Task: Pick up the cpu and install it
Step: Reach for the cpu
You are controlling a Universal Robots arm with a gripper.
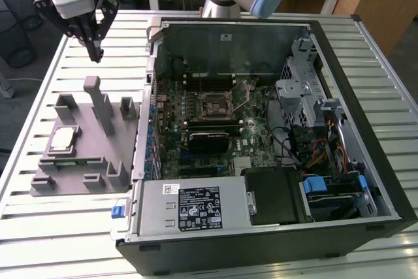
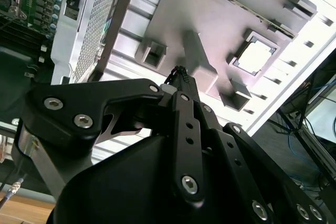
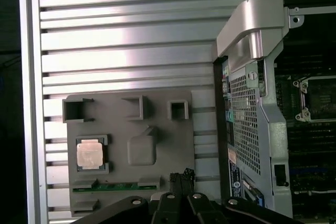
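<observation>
The cpu (image 1: 63,138) is a small silvery square lying flat in a recess of the grey fixture (image 1: 98,161), on the exterior view's left. It also appears in the first wrist view (image 3: 89,154) and the second wrist view (image 2: 257,56). My gripper (image 1: 96,50) hangs well above the fixture's far end, away from the cpu. Its black fingers meet at the tips in both wrist views (image 2: 180,72) (image 3: 181,176), shut with nothing between them. The motherboard socket (image 1: 215,104) sits inside the open computer case, its metal frame lifted.
The open computer case (image 1: 339,96) takes up the middle and the exterior view's right of the slatted metal table (image 1: 52,227). The fixture has upright grey posts (image 1: 98,99) near the cpu. A memory stick (image 3: 113,187) lies in a slot along the fixture's edge.
</observation>
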